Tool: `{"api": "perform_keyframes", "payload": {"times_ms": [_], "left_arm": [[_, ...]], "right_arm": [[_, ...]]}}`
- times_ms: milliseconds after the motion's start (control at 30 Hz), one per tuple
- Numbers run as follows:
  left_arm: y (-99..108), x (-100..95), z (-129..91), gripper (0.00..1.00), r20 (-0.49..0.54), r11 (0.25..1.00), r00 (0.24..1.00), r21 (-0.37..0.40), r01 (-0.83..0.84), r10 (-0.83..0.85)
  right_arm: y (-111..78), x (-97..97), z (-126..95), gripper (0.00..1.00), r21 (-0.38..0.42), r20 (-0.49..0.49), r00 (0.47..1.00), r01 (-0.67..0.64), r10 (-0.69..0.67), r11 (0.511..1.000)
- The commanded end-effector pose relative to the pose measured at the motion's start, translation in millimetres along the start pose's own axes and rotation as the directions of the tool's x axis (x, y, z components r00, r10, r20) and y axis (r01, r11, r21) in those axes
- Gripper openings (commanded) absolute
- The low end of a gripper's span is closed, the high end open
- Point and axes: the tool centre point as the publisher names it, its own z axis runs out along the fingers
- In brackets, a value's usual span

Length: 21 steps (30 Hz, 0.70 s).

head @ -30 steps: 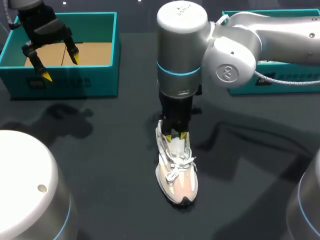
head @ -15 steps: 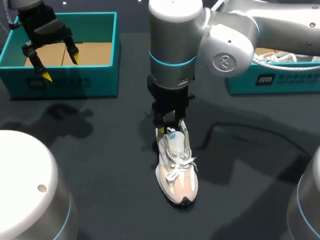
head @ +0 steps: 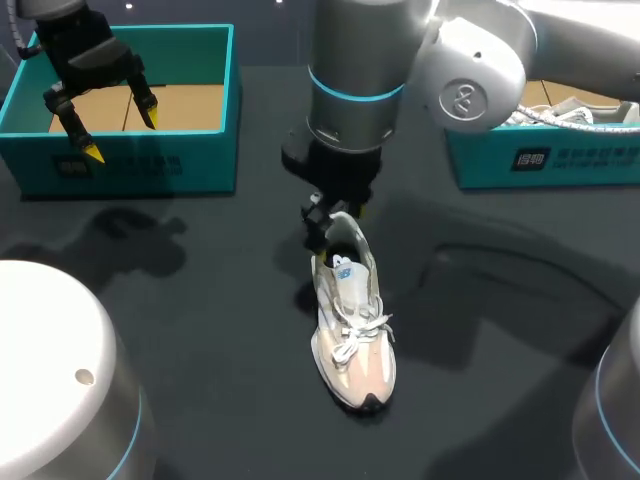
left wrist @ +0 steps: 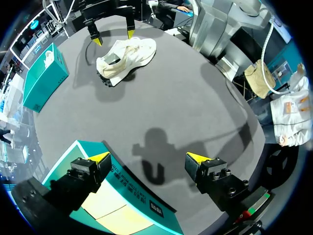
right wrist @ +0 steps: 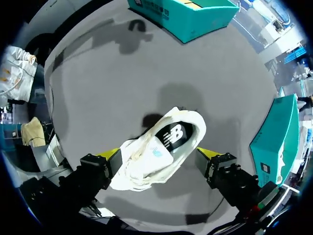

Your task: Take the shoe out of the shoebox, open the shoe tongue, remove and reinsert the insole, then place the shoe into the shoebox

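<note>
White sneaker (head: 352, 335) lies on our dark surface (head: 200, 330), insole (right wrist: 177, 133) seated inside, as our right hand (head: 333, 222) lifts clear of its collar, fingers spread and empty; the insole is still to be taken out. Our left hand (head: 120, 135) hangs open, holding nothing, over the teal shoebox (head: 130, 168).

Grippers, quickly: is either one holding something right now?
Left gripper: open, holding nothing, by the shoebox.
Right gripper: open above the shoe, not gripping it.
</note>
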Motion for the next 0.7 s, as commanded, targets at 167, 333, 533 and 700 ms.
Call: {"api": "perform_keyframes", "payload": {"times_ms": [167,333,533,700], "left_arm": [[0.3,-0.2,-0.5,1.0,-0.002,1.0,1.0,-0.002,-0.001,0.001],[0.3,-0.2,-0.5,1.0,-0.002,1.0,1.0,-0.002,-0.001,0.001],[0.3,-0.2,-0.5,1.0,-0.002,1.0,1.0,-0.002,-0.001,0.001],[0.3,-0.2,-0.5,1.0,-0.002,1.0,1.0,-0.002,-0.001,0.001]], "right_arm": [[6.6,-4.1,-4.9,1.0,0.019,0.025,0.957,0.289,-0.29,0.957],[13.6,-9.4,-12.0,1.0,0.09,0.078,0.918,0.382,-0.389,0.92],[24.0,-29.6,-7.1,1.0,0.121,0.079,0.867,0.482,-0.492,0.868],[34.0,-48.3,9.8,1.0,0.093,0.038,0.866,0.495,-0.499,0.864]]}}
